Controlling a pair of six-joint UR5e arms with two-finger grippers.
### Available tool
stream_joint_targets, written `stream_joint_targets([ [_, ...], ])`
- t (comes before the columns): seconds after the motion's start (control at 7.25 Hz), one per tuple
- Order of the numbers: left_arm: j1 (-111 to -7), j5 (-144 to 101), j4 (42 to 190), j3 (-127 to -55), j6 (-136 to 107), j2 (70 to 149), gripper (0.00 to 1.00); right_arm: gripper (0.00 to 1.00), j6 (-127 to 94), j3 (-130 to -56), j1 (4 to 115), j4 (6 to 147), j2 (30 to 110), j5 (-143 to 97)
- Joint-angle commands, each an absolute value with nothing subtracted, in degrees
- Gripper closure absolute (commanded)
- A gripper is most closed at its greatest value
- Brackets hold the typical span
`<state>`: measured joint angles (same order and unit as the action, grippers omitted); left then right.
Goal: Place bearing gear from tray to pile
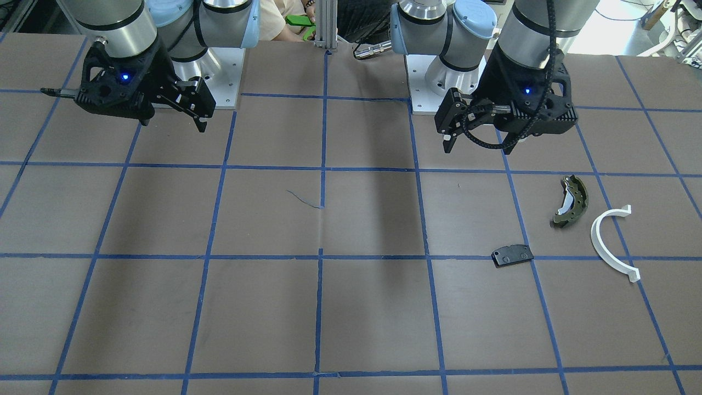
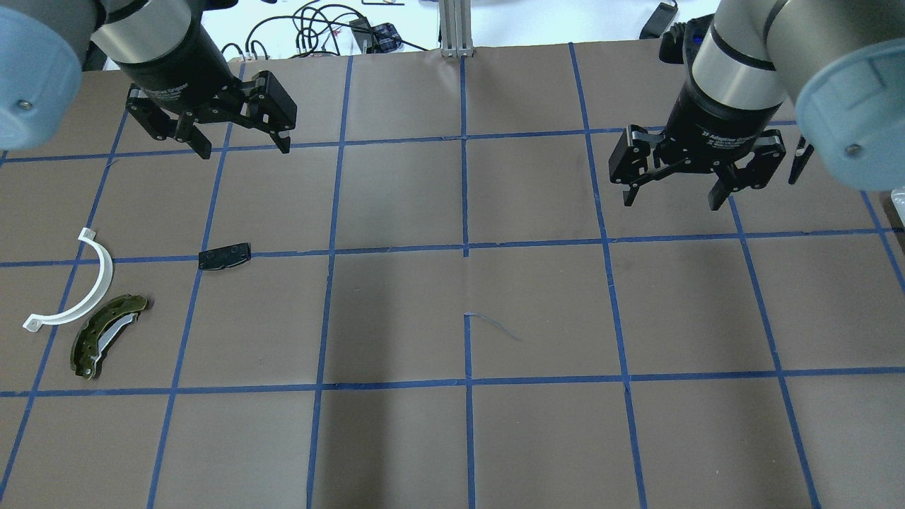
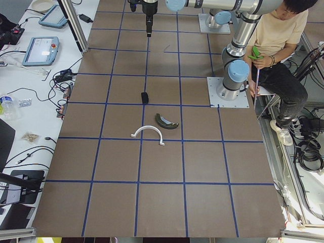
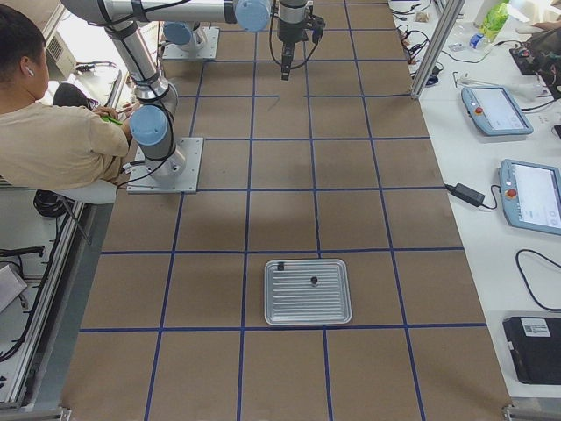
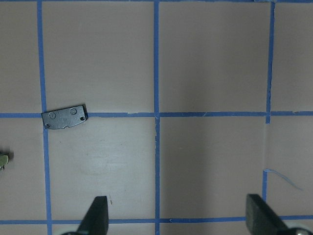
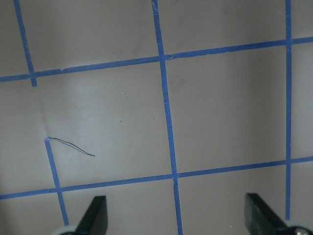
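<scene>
Left gripper (image 2: 244, 141) and right gripper (image 2: 672, 201) hang spread wide and empty above the table (image 2: 396, 318), where a brake shoe (image 2: 106, 336), half-ring (image 2: 85, 290) and pad (image 2: 224, 256) lie.

A robotics laboratory is shown. Two industrial robot arms (image 3: 235, 76) are bolted through metal base plates (image 4: 188, 175) onto a large counter (image 3: 202, 167), which is covered in brown sheeting and marked off into squares with blue tape (image 2: 465, 212). On the side of the counter far from the robot, a white bench (image 4: 500, 298) is loaded with teach pendants (image 4: 535, 195) and tangled cables (image 3: 58, 83). An aluminium framing post (image 4: 436, 44) is fixed at the counter's edge. An operator (image 3: 278, 35) is seated beside the arm bases, and coiled leads (image 3: 309, 147) are left on the floor nearby.
</scene>
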<state>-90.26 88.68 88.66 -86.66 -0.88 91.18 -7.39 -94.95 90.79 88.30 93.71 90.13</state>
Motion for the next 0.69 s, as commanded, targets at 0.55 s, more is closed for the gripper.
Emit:
stream_joint_targets([
  [0.55,-90.26,88.86,88.68,-86.75,-0.79,91.05,0.0,0.0,-8.08,-94.75,90.79,88.5,93.69,91.32],
])
